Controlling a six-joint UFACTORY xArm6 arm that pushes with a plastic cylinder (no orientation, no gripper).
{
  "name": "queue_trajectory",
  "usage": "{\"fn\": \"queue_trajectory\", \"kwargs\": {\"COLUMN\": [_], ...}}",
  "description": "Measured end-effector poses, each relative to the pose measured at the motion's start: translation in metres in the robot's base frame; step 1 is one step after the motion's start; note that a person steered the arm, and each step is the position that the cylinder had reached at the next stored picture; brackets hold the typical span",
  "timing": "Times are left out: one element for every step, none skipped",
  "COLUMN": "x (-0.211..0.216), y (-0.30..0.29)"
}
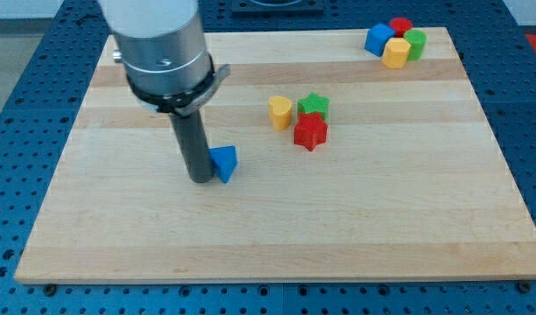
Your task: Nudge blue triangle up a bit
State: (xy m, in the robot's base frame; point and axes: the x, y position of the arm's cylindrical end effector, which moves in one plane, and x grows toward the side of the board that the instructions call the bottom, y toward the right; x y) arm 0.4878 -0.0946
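Note:
The blue triangle [224,163] lies on the wooden board [276,227], left of the middle. My tip [201,178] stands right against its left side, touching or nearly touching it. The dark rod rises from there to the arm's grey cylinder at the view's top left. The triangle's left edge is partly hidden behind the rod.
A yellow heart [281,112], a green star [314,105] and a red star [309,132] cluster right of the triangle. At the view's top right sit a blue block [379,38], a red block [400,26], a yellow block [395,53] and a green block [415,44].

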Motion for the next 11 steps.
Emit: {"fn": "queue_trajectory", "kwargs": {"x": [-0.006,0.010,0.018,0.013,-0.004,-0.006,-0.006,-0.007,-0.011,-0.022,-0.028], "y": [0.016,0.026,0.046,0.052,0.052,0.051,0.037,0.029,0.037,0.045,0.039]}}
